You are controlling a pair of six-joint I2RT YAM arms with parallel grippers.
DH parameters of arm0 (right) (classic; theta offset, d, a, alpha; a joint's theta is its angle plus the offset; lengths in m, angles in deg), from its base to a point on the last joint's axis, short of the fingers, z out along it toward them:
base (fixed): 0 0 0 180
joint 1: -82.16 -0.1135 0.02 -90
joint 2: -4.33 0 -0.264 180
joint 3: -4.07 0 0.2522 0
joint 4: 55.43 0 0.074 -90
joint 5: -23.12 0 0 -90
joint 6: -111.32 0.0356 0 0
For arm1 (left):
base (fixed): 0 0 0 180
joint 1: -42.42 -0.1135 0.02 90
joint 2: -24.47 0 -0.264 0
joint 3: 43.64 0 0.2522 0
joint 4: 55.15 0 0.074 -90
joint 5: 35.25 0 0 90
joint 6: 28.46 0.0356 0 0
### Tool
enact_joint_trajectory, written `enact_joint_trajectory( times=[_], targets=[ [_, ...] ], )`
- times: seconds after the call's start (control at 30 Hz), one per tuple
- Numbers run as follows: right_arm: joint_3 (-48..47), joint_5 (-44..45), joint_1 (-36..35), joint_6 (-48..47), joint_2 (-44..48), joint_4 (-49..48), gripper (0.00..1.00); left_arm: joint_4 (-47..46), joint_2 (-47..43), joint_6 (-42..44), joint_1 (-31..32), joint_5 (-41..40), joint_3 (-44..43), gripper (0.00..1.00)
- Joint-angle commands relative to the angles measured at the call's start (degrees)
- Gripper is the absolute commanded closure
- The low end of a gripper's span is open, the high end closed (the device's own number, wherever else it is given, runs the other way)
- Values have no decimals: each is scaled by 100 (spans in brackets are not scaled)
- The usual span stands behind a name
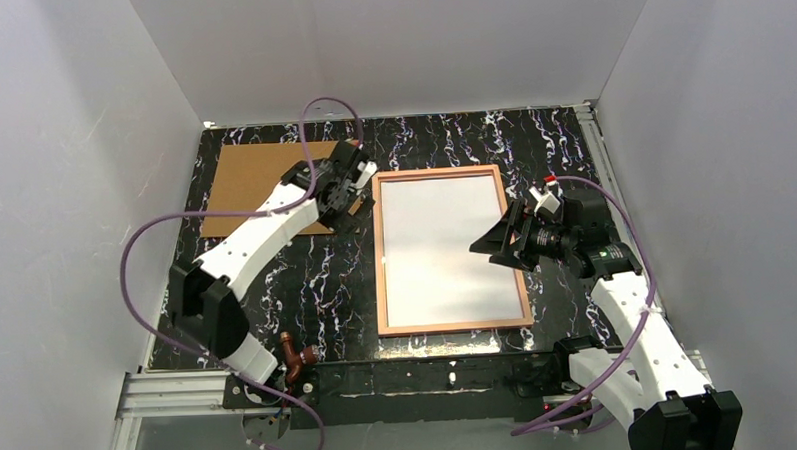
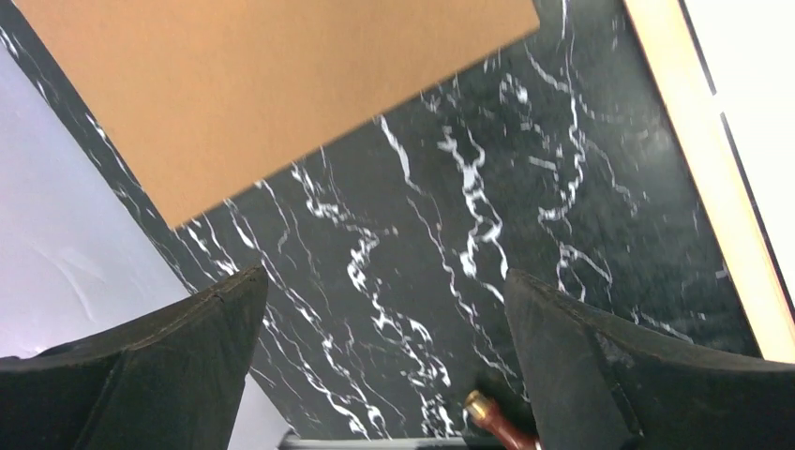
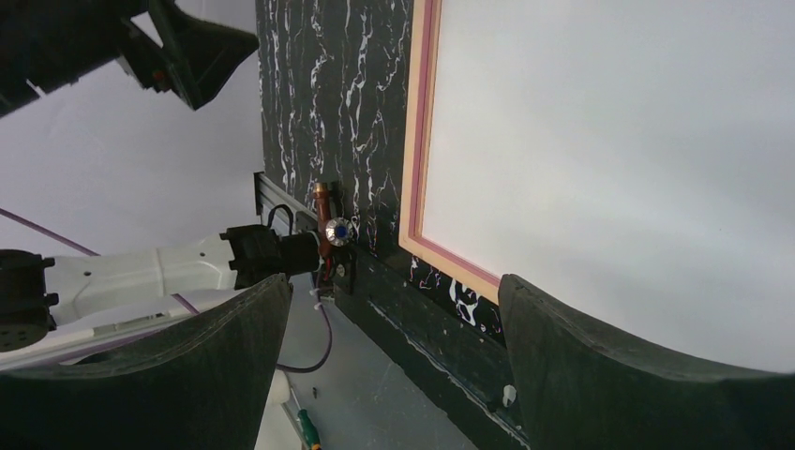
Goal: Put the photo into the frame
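The table (image 1: pixel 306 278) looks like black, white-veined marble with a slight sheen; the backing board (image 1: pixel 253 180) is matt brown cardboard; the frame (image 1: pixel 456 326) looks smooth, copper-orange; the photo (image 1: pixel 445 248) shows matt white paper.

The frame (image 1: pixel 381 256) lay flat on the black marbled table (image 1: pixel 307 288), long sides running away from the arms. Its copper-orange back was uppermost, with a pink-red lip showing along the inner edge. The photo (image 1: pixel 450 248) lay inside the opening, white back up, print side unseen, filling it nearly edge to edge.
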Motion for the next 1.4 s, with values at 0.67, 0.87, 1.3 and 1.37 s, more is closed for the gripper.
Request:
enact_joint_trajectory(
  times=[0.67, 0.87, 1.3, 1.37],
  targets=[
    [-1065, 885, -1810, 420, -2431, -991, 8, -123, -2243, -3757, -2144, 3689, 3312, 2],
    [-2699, 1077, -2335, 58, -4044, -634, 8, -657, -1764, -3929, -3353, 4667, 3190, 2],
    [-6518, 1477, -2868, -130, -7083, 530, 10, -1680, 11, -5479, -5318, 5755, 1971, 2],
    [-6998, 1603, -2919, -88, -7453, 746, 10, -1604, 195, -5473, -5379, 5589, 1703, 2]
  ],
)
